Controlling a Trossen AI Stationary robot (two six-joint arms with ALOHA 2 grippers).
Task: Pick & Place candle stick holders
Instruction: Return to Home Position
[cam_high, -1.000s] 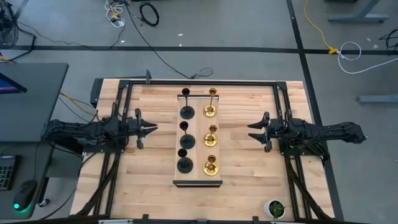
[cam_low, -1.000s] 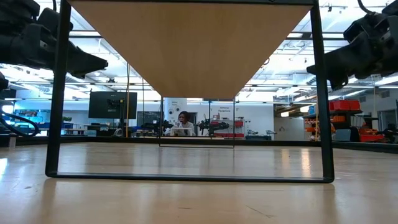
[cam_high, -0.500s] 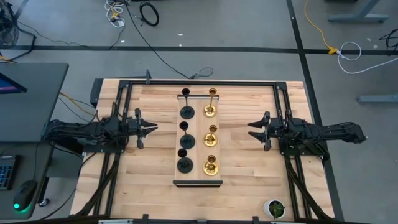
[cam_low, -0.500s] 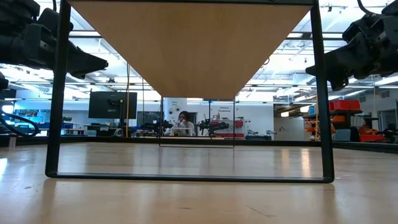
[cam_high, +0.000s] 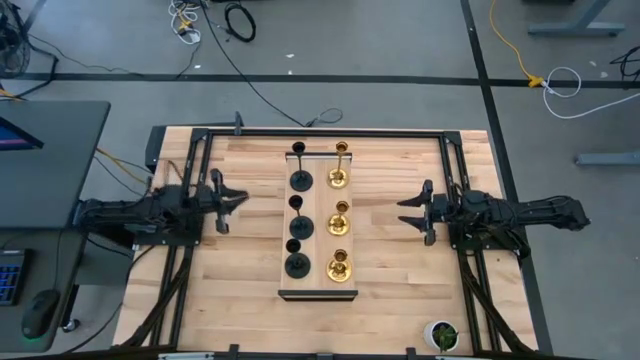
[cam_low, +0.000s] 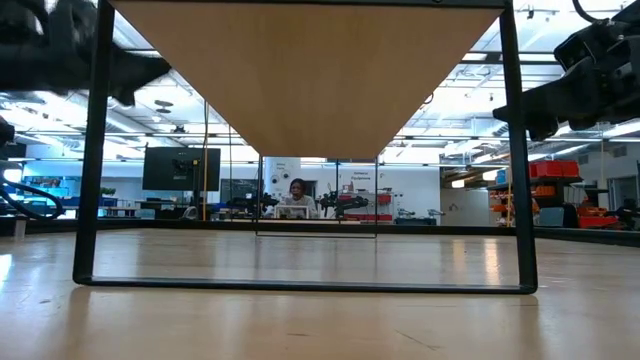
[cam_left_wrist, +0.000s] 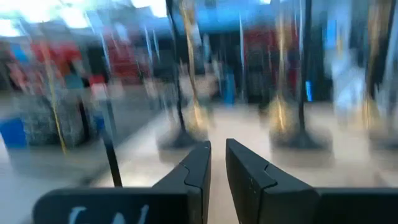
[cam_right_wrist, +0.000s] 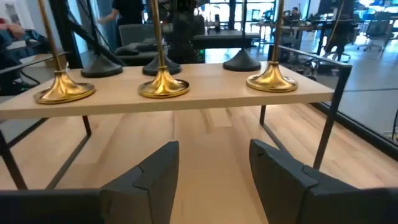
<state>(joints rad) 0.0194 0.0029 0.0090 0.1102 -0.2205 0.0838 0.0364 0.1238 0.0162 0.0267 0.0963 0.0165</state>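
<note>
Three black candle stick holders (cam_high: 299, 226) and three gold ones (cam_high: 340, 222) stand upright on their round bases, in two rows, on a raised light-wood stand (cam_high: 318, 285) with a black metal frame at the table's middle. The right wrist view shows the gold bases (cam_right_wrist: 163, 86) with the black bases (cam_right_wrist: 102, 65) behind them. My left gripper (cam_high: 240, 196) hovers left of the stand, fingers nearly together (cam_left_wrist: 217, 165), and holds nothing. My right gripper (cam_high: 405, 212) hovers right of the stand, open (cam_right_wrist: 213, 162) and empty. Both point at the stand.
A small green plant in a white pot (cam_high: 441, 335) stands at the table's near right corner. Black rails run along the table's left and right sides (cam_high: 455, 180). The low view looks under the stand's top (cam_low: 305, 80) between its legs. Bare wood lies on both sides of the stand.
My left gripper has risen a little; it is blurred in its wrist view and in the low view. My right gripper has kept still. The candle stick holders have not moved.
</note>
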